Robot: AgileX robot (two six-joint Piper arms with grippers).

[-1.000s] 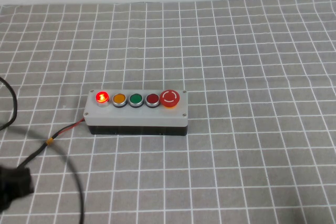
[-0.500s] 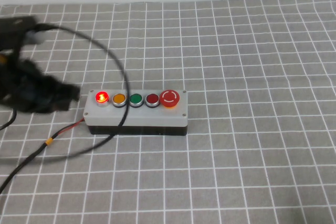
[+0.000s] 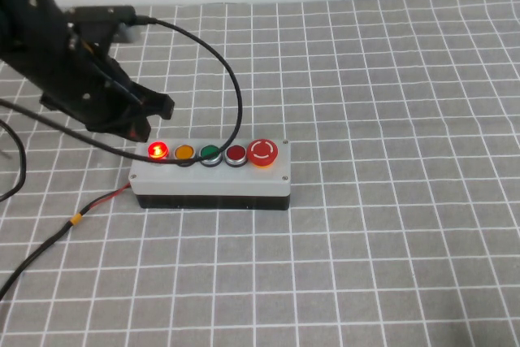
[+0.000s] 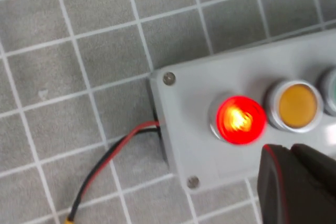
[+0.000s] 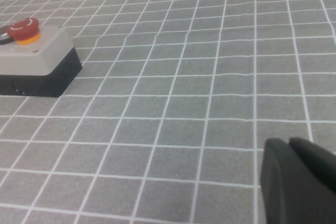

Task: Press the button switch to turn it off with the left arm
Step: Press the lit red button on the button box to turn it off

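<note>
A grey button box (image 3: 211,175) lies left of the table's middle, its row of buttons facing up. The leftmost button (image 3: 158,150) glows red; in the left wrist view this lit button (image 4: 240,120) sits beside a yellow button (image 4: 298,106). My left gripper (image 3: 150,119) hovers just behind and above the lit button, its fingers shut with nothing between them; the left gripper (image 4: 291,153) tips hang close to the lit button without touching it. My right gripper (image 5: 289,148) is shut and empty, low over the cloth to the right of the box (image 5: 37,56).
A green, a dark red and a large red mushroom button (image 3: 263,153) fill the rest of the row. A red-black wire (image 3: 89,209) leaves the box's left end. The left arm's black cable (image 3: 236,87) loops over the box. Grey checked cloth covers the table.
The left arm has swung up from the near left corner to behind the box, bringing its gripper close over the lit red button. The button stays lit. The box has not moved.
</note>
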